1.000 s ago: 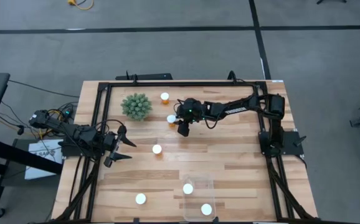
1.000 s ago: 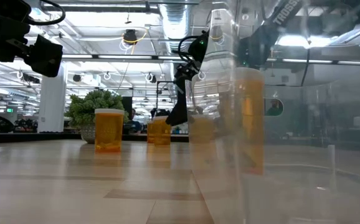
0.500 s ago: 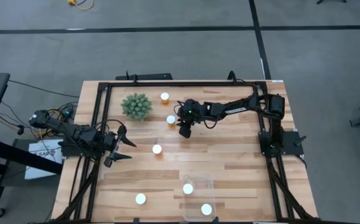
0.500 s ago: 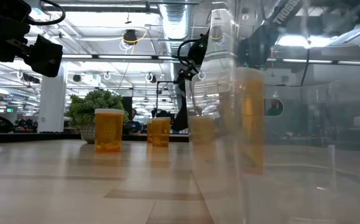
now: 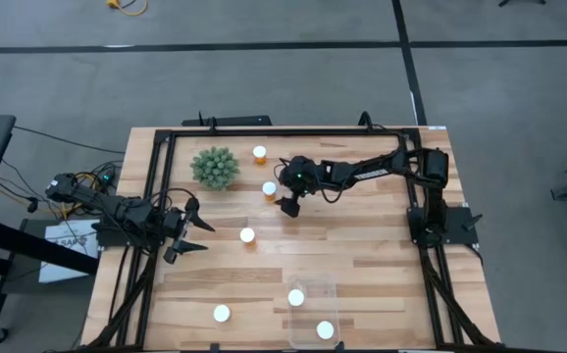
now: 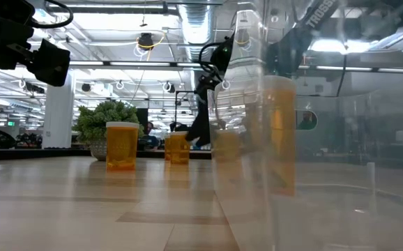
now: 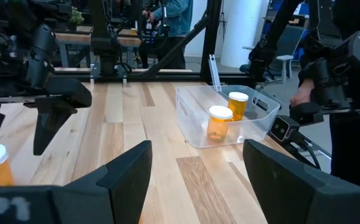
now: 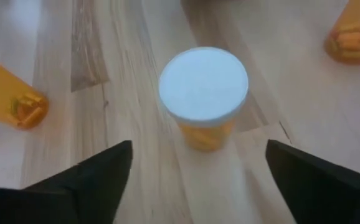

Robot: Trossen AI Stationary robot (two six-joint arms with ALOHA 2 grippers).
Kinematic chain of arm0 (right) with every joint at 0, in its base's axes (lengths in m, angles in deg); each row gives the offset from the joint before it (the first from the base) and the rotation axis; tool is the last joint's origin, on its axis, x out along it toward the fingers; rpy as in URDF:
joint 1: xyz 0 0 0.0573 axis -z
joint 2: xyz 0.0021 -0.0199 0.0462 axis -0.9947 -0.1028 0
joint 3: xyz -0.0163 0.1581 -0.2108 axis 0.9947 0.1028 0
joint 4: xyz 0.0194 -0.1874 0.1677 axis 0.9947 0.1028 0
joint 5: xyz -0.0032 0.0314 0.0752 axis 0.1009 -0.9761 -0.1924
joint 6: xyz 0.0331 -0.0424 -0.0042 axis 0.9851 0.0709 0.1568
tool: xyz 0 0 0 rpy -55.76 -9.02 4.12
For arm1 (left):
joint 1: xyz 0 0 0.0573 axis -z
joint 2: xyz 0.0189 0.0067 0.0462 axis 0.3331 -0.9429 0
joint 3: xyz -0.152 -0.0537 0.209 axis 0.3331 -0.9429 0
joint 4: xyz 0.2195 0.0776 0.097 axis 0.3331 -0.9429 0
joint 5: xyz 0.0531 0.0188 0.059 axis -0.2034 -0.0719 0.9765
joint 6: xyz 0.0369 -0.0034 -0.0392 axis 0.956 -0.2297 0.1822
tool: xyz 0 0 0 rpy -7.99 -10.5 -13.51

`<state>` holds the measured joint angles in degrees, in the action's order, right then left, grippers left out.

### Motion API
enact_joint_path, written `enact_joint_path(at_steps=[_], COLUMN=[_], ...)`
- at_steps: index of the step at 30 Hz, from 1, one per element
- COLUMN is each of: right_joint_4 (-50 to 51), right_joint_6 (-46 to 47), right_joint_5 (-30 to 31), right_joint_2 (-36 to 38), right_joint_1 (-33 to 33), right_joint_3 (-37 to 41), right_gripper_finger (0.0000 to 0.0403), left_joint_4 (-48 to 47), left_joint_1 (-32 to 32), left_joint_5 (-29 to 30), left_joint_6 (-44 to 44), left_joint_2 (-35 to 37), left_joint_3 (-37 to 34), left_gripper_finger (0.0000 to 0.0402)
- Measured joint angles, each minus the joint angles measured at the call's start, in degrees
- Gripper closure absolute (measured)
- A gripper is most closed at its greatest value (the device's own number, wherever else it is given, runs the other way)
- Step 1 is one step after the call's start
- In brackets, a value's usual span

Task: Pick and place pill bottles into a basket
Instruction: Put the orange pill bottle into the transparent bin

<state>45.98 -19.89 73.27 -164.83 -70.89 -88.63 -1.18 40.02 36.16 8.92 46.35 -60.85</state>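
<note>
Here the right gripper point(image 5: 285, 204) hung wide open and empty beside a bottle point(image 5: 270, 188) near the plant point(image 5: 215, 168). Light, stiff and smooth, it probably wanted a grip on the orange body under the cap.

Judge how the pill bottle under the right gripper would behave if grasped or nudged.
The pill bottle looks like rigid plastic, so it should hold shape between the open right gripper's fingers. It stands upright, taller than wide, so a sideways nudge could tip it. Once down, its round body would probably roll across the table.
</note>
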Motion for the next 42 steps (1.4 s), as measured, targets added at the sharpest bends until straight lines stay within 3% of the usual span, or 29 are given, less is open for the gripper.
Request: enact_joint_path(at_steps=[4, 14, 34, 38, 42], right_joint_4=[-0.1, -0.1, 2.9, 8.0, 14.9], right_joint_6=[0.4, -0.2, -2.1, -2.0, -3.5], right_joint_5=[0.1, 0.1, -0.7, -3.0, -1.5], right_joint_2=[0.0, 0.0, -0.7, -5.6, -10.5], right_joint_1=[-0.1, 0.0, -0.1, -1.0, -2.0], right_joint_3=[-0.3, -3.7, -3.9, -9.0, -16.2], right_gripper_finger=[0.0006, 0.0028, 0.003, 0.003, 0.003], left_joint_4=[0.0, 0.0, 0.0, 0.0, 0.0], left_joint_1=[0.0, 0.0, 0.0, 0.0, 0.0], left_joint_5=[0.0, 0.0, 0.0, 0.0, 0.0], left_joint_6=[0.0, 0.0, 0.0, 0.0, 0.0], left_joint_2=[0.0, 0.0, 0.0, 0.0, 0.0], left_joint_3=[0.0, 0.0, 0.0, 0.0, 0.0], left_gripper_finger=[0.0159, 0.0159, 0.0159, 0.0159, 0.0159])
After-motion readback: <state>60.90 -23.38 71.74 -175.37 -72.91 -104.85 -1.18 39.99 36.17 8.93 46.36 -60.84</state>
